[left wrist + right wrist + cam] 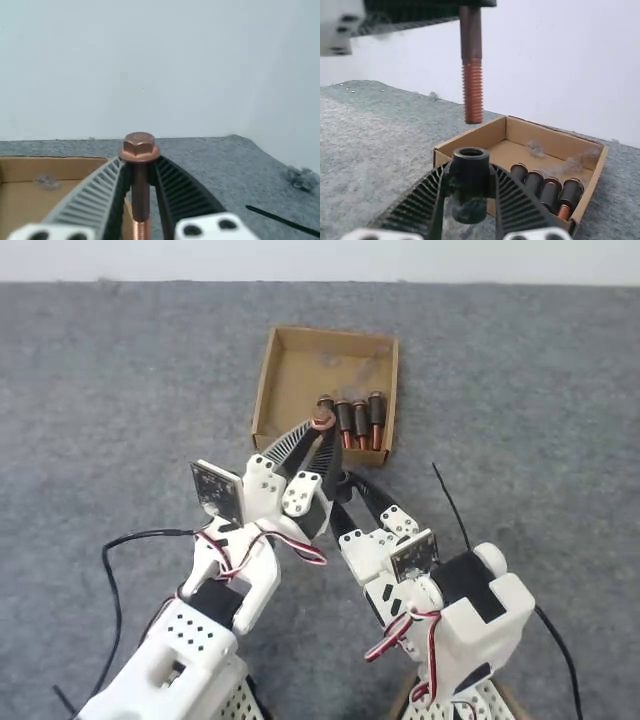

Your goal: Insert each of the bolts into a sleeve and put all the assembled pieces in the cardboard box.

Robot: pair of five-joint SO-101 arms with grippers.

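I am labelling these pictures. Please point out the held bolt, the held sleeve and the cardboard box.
bolt [139,146]: left wrist view, on its hexagonal head.
sleeve [470,175]: right wrist view, on its outer wall.
cardboard box [305,370]: high view, on its bare floor.

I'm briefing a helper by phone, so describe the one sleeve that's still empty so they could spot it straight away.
Start at the cardboard box on the grey carpet. Just outside it, the right gripper holds a black sleeve upright. Unlike the four sleeves lying in the box, its open top is empty, with a copper bolt hanging above it.
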